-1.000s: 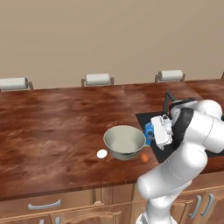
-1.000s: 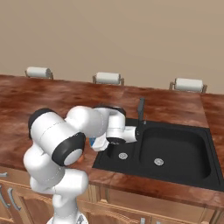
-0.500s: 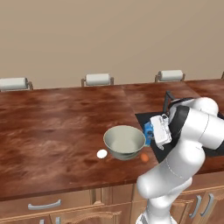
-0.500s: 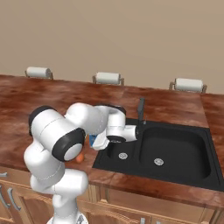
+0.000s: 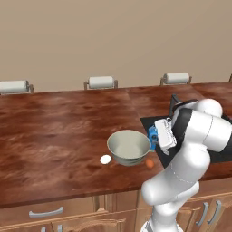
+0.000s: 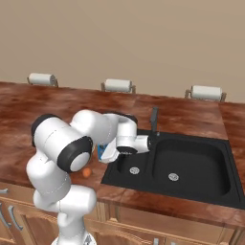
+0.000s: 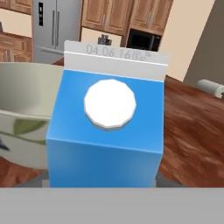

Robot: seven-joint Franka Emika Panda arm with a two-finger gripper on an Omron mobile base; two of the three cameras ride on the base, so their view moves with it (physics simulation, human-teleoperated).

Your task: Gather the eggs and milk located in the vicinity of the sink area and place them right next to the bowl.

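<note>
1 carton, the milk (image 5: 152, 135), is sitting pinched in the gripper (image 5: 157, 134) at center-right of the left base view, just beside the bowl (image 5: 129, 157). It is barely shifting over the last second, so release is looking close, with the eggs (image 5: 149, 162) already lying by the bowl. The carton's pale top strip is showing "04.06.16".

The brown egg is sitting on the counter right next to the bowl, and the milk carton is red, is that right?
Not quite. The brown egg does sit on the counter beside the bowl, but the milk carton is blue, not red. The hand view shows it up close, with a white round cap.
</note>
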